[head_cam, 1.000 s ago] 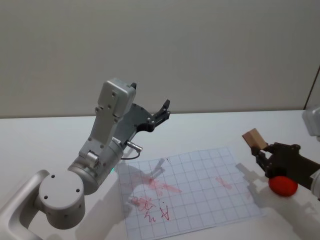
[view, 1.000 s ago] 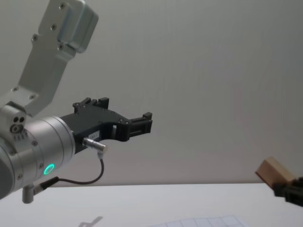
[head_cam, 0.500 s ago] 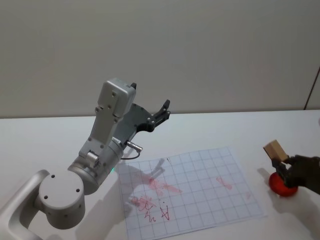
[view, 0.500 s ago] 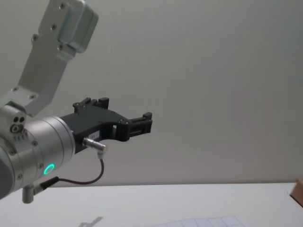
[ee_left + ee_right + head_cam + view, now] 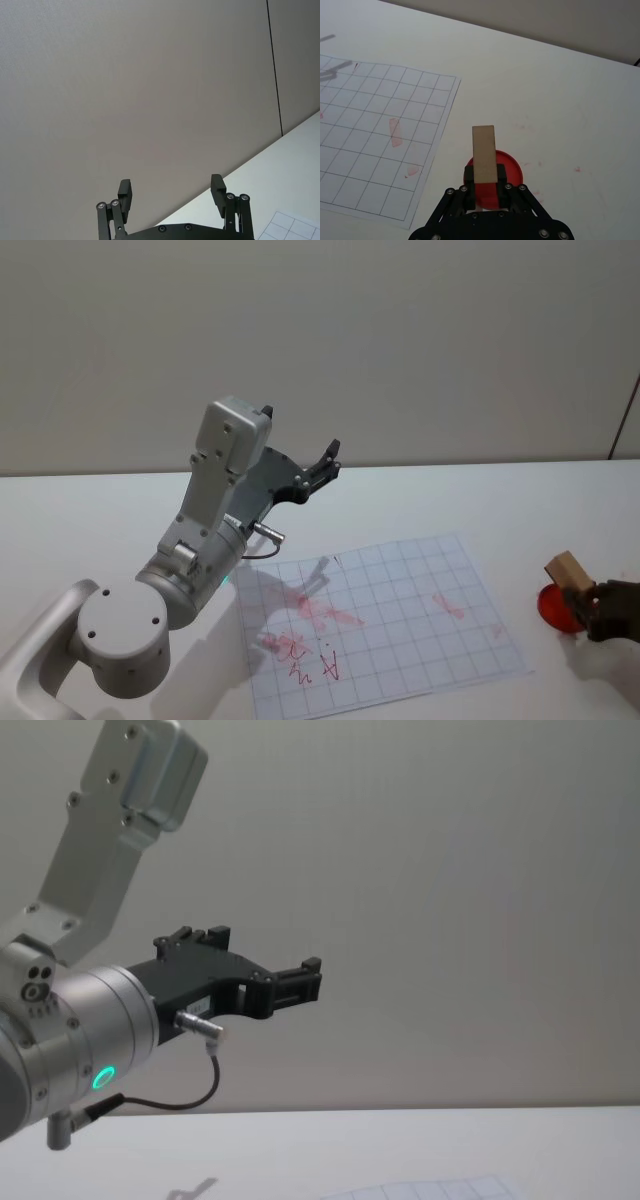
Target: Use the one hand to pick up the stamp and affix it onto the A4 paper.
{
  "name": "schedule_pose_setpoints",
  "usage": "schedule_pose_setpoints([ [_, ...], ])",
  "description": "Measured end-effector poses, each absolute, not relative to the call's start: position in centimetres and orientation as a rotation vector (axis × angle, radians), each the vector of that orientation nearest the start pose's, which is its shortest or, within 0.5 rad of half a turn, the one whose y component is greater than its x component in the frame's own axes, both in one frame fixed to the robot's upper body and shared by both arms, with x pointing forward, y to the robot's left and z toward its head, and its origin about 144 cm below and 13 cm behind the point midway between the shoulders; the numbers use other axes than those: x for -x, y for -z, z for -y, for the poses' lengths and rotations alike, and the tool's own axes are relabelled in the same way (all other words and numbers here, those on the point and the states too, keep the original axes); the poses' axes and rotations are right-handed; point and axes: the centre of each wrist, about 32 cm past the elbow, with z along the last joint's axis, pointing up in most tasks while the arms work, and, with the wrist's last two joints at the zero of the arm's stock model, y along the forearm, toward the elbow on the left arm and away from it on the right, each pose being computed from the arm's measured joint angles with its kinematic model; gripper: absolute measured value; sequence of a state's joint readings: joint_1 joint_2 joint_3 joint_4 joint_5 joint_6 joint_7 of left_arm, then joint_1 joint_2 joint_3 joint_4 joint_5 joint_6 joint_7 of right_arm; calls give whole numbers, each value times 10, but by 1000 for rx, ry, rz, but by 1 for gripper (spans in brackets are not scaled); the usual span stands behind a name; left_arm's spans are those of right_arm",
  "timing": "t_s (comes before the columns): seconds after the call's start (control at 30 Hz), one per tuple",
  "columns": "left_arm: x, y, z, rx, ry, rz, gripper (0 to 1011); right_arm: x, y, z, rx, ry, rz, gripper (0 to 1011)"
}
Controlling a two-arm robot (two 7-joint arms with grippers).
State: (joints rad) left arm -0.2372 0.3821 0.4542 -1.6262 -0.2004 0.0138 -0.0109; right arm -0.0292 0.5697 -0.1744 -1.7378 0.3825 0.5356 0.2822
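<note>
Right gripper [image 5: 485, 192] low at the right edge of the table [image 5: 90, 530], fingers clamped on the stamp [image 5: 484, 161]. In the head view the stamp [image 5: 567, 571] sticks up from the dark gripper body [image 5: 612, 610], tilted, its top end leaning away from the arm.

Directly beneath the stamp: a round red pad [image 5: 512, 171] (ink pad, by the look of it), sitting on the bare table just off the right edge of the paper [image 5: 370, 130]. In the wrist view the stamp's lower end overlaps the pad; cannot tell whether it touches the surface or hangs just above.

Paper: white gridded sheet, flat on the table, between the two arms. Red marks already on it: a cluster of smears and scribbles toward its left half [image 5: 305, 635], one oblong print [image 5: 395, 132] nearer the right side with a fainter smudge [image 5: 411, 172] close by. A few red specks on the table beyond the pad.

Left gripper [image 5: 171, 192] held high, well clear of the table, pointing at the back wall [image 5: 400, 340], fingers spread apart with nothing between them. Its silver arm [image 5: 215, 495] rises from the lower left of the head view; green ring light [image 5: 101, 1078] glowing on the wrist in the chest view. A thin cable [image 5: 190, 1095] loops under the wrist.
</note>
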Motion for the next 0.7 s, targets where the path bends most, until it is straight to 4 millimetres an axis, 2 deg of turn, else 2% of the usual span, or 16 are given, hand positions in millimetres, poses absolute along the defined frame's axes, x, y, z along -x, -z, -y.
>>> schedule_pose_setpoints([
  [0.63,-492,-1204,-198,-61,-1124,268,1001,-448,-1184,317,581,1075,-317,216],
  [0.7,-492,-1204,-198,-61,-1124,268,1001,-449,-1184,317,586,1074,-320,245],
])
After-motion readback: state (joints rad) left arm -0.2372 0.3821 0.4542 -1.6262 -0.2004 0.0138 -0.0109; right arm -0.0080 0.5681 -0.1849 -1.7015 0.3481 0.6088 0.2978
